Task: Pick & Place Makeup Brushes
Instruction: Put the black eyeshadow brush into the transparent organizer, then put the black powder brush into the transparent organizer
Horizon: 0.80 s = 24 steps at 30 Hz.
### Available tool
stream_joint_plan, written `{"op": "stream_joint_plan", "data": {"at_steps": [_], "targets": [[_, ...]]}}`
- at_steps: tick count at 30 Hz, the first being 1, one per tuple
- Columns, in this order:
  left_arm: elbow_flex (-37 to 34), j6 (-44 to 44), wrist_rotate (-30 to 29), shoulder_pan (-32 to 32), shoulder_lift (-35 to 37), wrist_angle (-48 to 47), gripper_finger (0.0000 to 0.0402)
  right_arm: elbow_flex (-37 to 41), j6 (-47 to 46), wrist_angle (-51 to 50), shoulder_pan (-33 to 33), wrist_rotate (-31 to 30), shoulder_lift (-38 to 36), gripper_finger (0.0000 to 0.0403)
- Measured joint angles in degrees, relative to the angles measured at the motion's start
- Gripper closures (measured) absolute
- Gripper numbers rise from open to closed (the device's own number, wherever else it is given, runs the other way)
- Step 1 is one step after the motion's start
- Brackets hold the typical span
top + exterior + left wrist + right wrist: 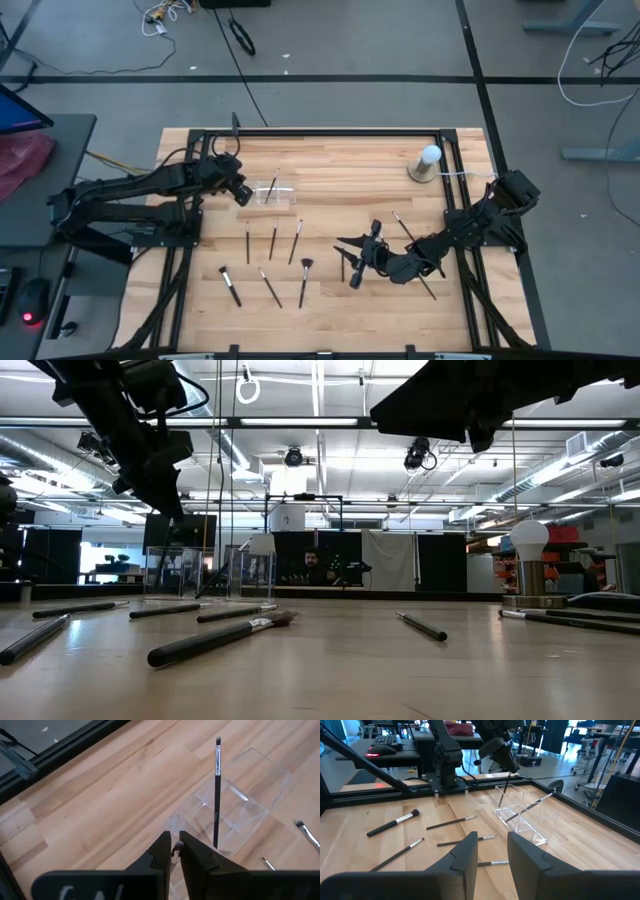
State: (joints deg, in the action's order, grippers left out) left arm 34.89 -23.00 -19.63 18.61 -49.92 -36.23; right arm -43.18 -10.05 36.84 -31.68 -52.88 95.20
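Left arm over the clear organizer with a brush half in; right arm waits over the loose brushes.

The left gripper [175, 851] hangs just above the clear organizer [268, 193], its jaws nearly together with only a thin gap and a brush's end between them in the left wrist view, so I judge it is holding the brush. One makeup brush [216, 795] leans in the organizer, and a second one [527, 808] hangs from the left jaws toward it. The leaning brush can tip out, or the light box can slide on the surface [340, 165], if the jaws touch it when the arm lifts. The right gripper [492, 851] is parted and empty above the surface. The other makeup brushes [272, 262] lie spread on the surface, close together, so a pick may push a neighbour away.
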Motion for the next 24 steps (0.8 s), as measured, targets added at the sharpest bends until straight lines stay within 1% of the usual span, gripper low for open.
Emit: {"op": "stream_joint_plan", "data": {"at_steps": [3, 9, 14, 16, 19, 21, 24], "targets": [[-0.06, 0.08, 0.01, 0.00, 0.01, 0.37, 0.0332, 0.00, 0.00, 0.00, 0.00, 0.00, 0.00, 0.0296], [-0.06, 0.13, 0.00, -0.02, 0.01, 2.81, 0.0273, 0.02, 0.00, -0.84, 0.11, 0.01, 0.00, 0.0296], [0.61, 0.28, 0.64, -0.02, 0.07, 4.73, 0.0243, 0.02, 0.00, -2.05, 0.73, 0.04, 0.33, 0.0296], [2.42, 0.26, 2.88, -0.12, 0.08, 4.25, 0.0239, 0.02, 0.37, -2.29, 1.31, 0.03, 0.96, 0.0296], [5.22, -0.33, 9.06, -1.55, 0.10, 4.55, 0.0243, 0.02, 2.00, -2.26, 2.65, 0.16, 2.30, 0.0296], [6.93, -1.42, 12.54, -3.91, 0.10, 4.76, 0.0249, 0.05, 3.74, -2.31, 3.93, 0.17, 3.13, 0.0296], [8.09, -5.40, 14.28, -9.92, 0.10, 5.52, 0.0263, 0.07, 6.42, -1.94, 6.42, 0.41, 4.15, 0.0296]]}}
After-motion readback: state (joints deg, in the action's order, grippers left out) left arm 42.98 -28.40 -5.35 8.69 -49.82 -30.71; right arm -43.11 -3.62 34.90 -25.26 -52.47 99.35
